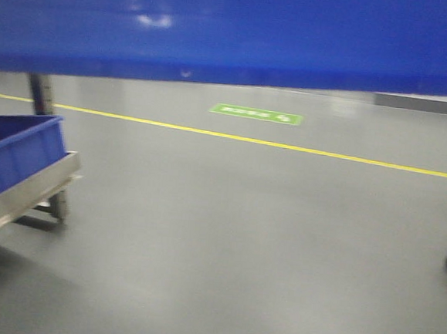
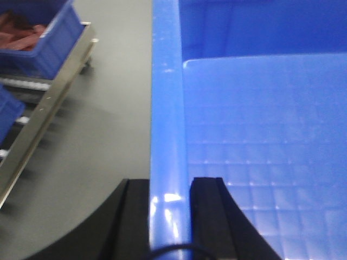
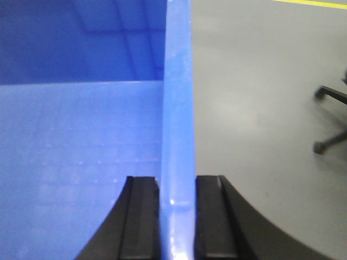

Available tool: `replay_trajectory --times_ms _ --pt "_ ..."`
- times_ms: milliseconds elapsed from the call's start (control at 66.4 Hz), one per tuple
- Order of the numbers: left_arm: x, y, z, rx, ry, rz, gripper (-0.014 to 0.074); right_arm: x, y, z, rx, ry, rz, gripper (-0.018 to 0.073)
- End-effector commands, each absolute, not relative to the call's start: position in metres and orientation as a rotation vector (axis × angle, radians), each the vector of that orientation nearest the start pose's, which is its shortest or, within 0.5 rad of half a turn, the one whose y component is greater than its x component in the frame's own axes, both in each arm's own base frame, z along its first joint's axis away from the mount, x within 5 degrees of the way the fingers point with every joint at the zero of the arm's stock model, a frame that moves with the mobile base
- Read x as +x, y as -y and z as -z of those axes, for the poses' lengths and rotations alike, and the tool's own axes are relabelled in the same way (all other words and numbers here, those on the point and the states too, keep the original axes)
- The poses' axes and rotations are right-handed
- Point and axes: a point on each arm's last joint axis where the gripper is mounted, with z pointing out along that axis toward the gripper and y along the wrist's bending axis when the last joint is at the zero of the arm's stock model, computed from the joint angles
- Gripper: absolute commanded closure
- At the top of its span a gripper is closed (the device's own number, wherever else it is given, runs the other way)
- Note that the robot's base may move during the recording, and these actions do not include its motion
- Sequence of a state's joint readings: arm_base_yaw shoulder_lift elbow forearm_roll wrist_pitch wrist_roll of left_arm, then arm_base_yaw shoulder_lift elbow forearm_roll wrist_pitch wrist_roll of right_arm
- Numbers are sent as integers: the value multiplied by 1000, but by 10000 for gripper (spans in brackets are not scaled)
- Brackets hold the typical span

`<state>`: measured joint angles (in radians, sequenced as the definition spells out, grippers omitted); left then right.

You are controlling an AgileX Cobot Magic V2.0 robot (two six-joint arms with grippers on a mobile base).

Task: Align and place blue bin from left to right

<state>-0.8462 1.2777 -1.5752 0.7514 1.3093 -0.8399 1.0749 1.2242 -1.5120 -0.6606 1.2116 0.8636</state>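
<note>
Blue bin (image 1: 234, 28) is up off the floor (image 1: 240, 253), carried btwn both arms. In front view its wall fills the top strip; the rest is cut off. Wrist views show its gridded inner bottom. Smaller crate (image 2: 46, 38) sits on a metal cart (image 2: 49, 103) at left w/ reddish-brown items (image 2: 19, 27) inside; we can't tell what they are. A third crate (image 2: 8, 116) near it is clipped by the frame edge. Front view is blurry, so text on the green floor mark (image 1: 256, 114) is unreadable. Chair base (image 3: 331, 116) is only partly in frame. Left jaws pinch the bin's left rim and right jaws its right rim, one finger inside the wall, one outside.
</note>
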Motion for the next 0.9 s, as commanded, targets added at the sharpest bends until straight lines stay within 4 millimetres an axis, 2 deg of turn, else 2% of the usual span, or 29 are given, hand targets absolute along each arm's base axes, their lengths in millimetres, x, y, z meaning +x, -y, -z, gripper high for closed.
replay_trajectory --times_ms 0,888 --pt "195 135 -480 0 -2064 34 707 148 -190 -485 -331 -1926 -511 639" --pt "195 135 -480 0 -2064 34 707 148 -190 -485 -331 -1926 -511 639"
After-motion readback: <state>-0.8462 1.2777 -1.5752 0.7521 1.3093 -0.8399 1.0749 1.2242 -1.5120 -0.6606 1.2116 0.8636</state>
